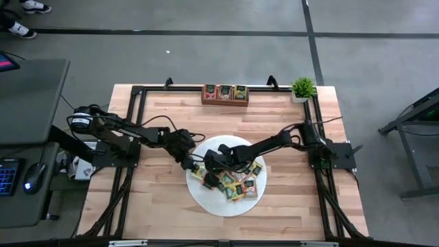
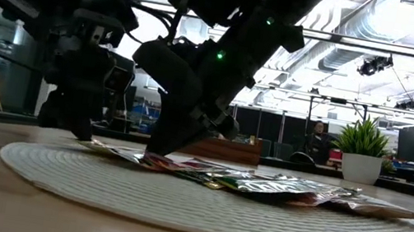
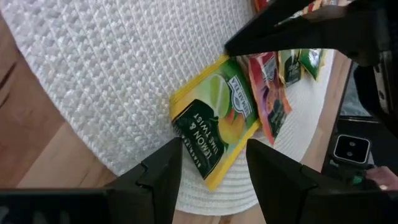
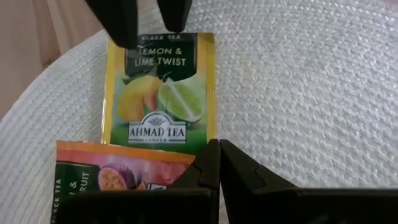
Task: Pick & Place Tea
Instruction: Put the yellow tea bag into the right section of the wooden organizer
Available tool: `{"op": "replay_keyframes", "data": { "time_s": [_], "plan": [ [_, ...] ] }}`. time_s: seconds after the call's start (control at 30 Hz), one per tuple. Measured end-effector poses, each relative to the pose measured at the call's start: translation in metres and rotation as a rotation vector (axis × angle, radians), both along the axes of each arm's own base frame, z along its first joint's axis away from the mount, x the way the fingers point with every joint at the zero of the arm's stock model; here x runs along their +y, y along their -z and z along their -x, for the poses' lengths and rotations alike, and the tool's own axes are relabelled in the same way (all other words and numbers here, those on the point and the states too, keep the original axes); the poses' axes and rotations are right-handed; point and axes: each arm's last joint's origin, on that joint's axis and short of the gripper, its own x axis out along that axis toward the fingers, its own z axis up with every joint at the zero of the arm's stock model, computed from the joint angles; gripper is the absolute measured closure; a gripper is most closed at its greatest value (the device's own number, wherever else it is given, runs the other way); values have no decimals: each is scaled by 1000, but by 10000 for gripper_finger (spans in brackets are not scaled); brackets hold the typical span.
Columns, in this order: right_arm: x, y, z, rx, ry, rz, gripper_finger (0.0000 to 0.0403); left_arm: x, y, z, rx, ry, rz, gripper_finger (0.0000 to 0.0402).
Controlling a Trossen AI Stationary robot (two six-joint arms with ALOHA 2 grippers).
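Observation:
Several tea packets [image 1: 236,184] lie in a loose heap on the round white mat [image 1: 218,207]. At the heap's left lies a yellow lemon-and-lime packet [image 4: 161,93], flat on the mat, with an orange packet [image 4: 118,174] overlapping one end. My right gripper [image 4: 219,146] is shut, its tip down at that overlapped end. My left gripper [image 3: 212,149] is open, its fingers [image 4: 118,22] over the packet's dark label end. My right gripper presses its shut fingertips [image 3: 229,50] down on the yellow packet's end away from the label [image 4: 208,134], beside the orange packet's edge. It comes slanting down from the table's right. The packet lies flat on the mat. Whether my left gripper touches the packet, I cannot tell.
A brown wooden tray [image 1: 204,97] with packets in it stands at the table's far edge. A small potted plant [image 1: 302,88] is at the far right corner. Bare wood surrounds the mat. A dark frame [image 1: 140,137] runs along the table's sides.

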Motion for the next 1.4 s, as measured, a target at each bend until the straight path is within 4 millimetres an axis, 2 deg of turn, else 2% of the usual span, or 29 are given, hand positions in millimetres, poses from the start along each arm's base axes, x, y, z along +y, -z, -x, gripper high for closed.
{"op": "replay_keyframes", "data": {
  "time_s": [0.57,0.87,1.13,1.4],
  "plan": [
    [-1,-4,-6,-73,-2,-20,403,0,3,3,40,1,-33,225],
    [7,-4,-5,-67,-36,-59,403,1,3,3,40,4,-35,225],
    [8,10,-9,-69,-8,-96,403,0,3,3,38,9,-35,225],
    [7,14,-11,-80,0,-108,403,-1,3,4,33,30,-15,225]
  ]
}}
